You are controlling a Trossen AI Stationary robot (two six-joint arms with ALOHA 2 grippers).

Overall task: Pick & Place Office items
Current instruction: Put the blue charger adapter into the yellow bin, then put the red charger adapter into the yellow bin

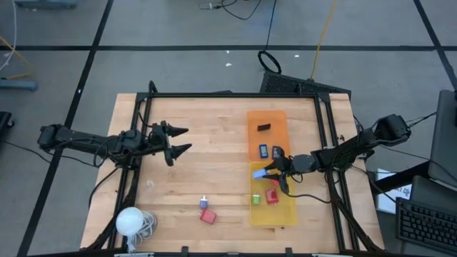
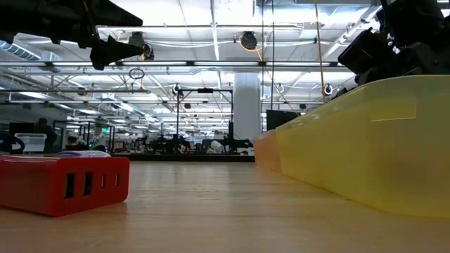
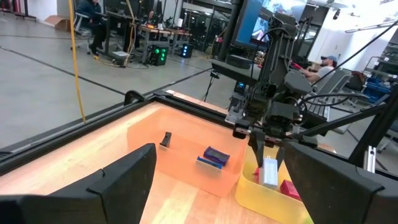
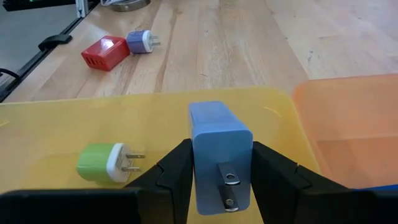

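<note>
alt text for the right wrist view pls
The right claw holds a light-blue plug adapter over the yellow tray, where a green adapter lies. A red block and a purple adapter sit on the table beyond.

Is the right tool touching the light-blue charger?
Touching. The right wrist view shows the right tool with both fingers pressed against the sides of the light-blue charger, held above the yellow tray.

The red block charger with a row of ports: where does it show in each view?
High view: red block charger on bare wood, near edge.
Low view: left foreground.
Left wrist view: not in it.
Right wrist view: on wood beyond the tray.
Shared landmark: yellow tray.
</note>
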